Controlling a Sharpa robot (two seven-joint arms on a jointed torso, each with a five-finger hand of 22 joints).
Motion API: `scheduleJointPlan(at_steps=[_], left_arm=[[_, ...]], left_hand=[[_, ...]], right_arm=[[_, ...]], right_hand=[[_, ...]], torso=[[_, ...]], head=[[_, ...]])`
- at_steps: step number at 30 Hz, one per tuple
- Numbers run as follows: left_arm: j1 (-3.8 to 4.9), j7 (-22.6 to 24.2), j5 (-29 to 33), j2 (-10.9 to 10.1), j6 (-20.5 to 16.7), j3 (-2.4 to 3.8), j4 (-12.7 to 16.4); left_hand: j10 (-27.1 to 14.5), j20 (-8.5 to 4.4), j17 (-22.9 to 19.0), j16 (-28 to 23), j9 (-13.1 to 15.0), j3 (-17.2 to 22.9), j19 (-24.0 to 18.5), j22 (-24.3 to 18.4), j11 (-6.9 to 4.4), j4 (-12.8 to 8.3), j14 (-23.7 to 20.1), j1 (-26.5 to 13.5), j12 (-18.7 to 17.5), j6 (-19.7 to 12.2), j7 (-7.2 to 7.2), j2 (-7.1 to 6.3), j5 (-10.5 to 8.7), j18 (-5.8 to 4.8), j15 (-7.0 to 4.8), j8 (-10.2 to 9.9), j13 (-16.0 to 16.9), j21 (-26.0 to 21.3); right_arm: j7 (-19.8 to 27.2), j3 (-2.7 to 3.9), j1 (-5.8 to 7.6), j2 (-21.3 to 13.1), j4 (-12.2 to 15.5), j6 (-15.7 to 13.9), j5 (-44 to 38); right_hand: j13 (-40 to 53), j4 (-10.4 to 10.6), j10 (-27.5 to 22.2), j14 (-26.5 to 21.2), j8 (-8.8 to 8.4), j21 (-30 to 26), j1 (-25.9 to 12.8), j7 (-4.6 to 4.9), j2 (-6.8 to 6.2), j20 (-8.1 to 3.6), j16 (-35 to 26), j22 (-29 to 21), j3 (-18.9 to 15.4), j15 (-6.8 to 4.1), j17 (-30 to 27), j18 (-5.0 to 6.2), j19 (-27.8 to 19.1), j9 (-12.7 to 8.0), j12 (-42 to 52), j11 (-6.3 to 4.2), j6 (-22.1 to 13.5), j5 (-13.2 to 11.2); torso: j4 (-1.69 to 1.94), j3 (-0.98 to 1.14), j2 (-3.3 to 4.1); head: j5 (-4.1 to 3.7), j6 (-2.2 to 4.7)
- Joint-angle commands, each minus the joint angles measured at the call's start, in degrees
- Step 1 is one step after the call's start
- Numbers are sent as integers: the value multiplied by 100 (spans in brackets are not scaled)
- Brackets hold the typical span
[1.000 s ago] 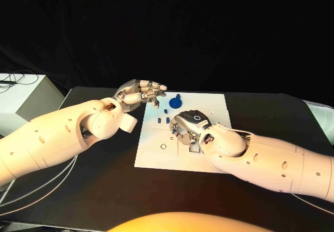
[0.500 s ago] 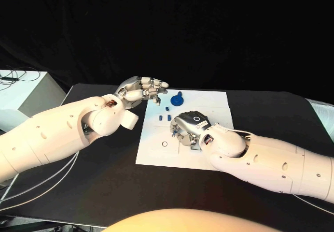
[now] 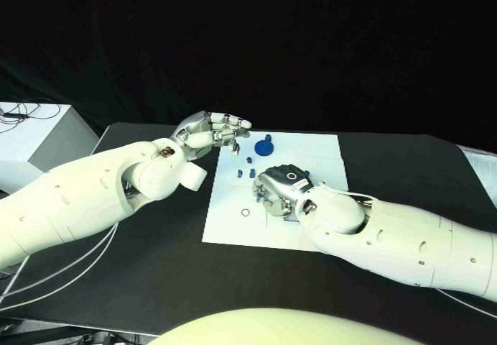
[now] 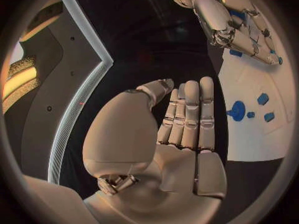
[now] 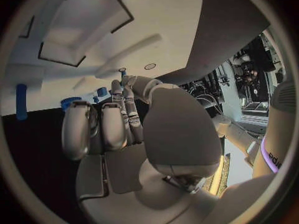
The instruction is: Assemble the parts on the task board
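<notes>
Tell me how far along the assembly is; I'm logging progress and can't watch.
Early, it seems. Nothing looks clearly assembled: small blue parts lie scattered on the task board, beside a round blue part. The right hand rests palm-down over the board's middle; what it holds, if anything, can't be seen. The left hand hovers at the board's far left corner, empty. Most placing looks left.

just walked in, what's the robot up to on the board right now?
Assembling small blue parts on the white task board. The right hand rests low on the board's middle, fingers curled down; whether it holds a part is hidden. The left hand hovers at the board's far left corner, empty. A round blue part sits nearby, untouched.
</notes>
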Motion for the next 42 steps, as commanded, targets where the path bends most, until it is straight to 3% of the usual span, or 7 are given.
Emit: scheduleJointPlan(at_steps=[1,11,21,42], left_arm=[[0,19,-13,9,47,5,11],[2,12,-13,13,57,6,18],[2,8,-13,-1,58,7,24],[2,2,-16,-2,69,7,11]], left_hand=[[-47,2,4,-17,-8,-17,45,-5,1,-11,-2,9,27,-36,-12,-43,18,39,17,-25,9,-34],[-51,2,4,-17,-9,-19,47,-7,2,-11,-2,10,28,-39,-11,-46,17,39,18,-26,10,-37],[-51,2,4,-17,-9,-19,47,-7,2,-11,-2,10,28,-39,-11,-46,17,39,18,-26,10,-37],[-51,2,4,-17,-9,-19,47,-7,2,-11,-2,10,28,-39,-11,-46,17,39,18,-26,10,-37]], right_arm=[[-12,-2,-8,20,-19,89,-117],[-22,-8,-27,80,-112,141,-119],[-34,-18,-48,101,-207,253,-120],[-20,-31,-73,74,-148,221,-139]], right_hand=[[5,-4,160,185,37,-22,-16,6,52,-12,11,4,31,-40,-5,-40,21,8,16,-124,37,20],[4,-10,160,184,37,-23,-20,9,53,-11,15,3,38,-38,-3,-40,19,11,13,-121,33,19],[2,-15,161,182,37,-31,-25,13,54,-11,12,-4,46,-37,-15,-38,15,15,10,-119,29,20],[2,-15,161,182,37,-31,-25,13,54,-11,12,-4,46,-37,-15,-38,15,15,10,-119,29,20]], torso=[[3,1,1],[-6,-4,2],[7,-3,-3],[-3,-1,-5]], head=[[5,-7],[22,-42],[34,-79],[60,-103]])
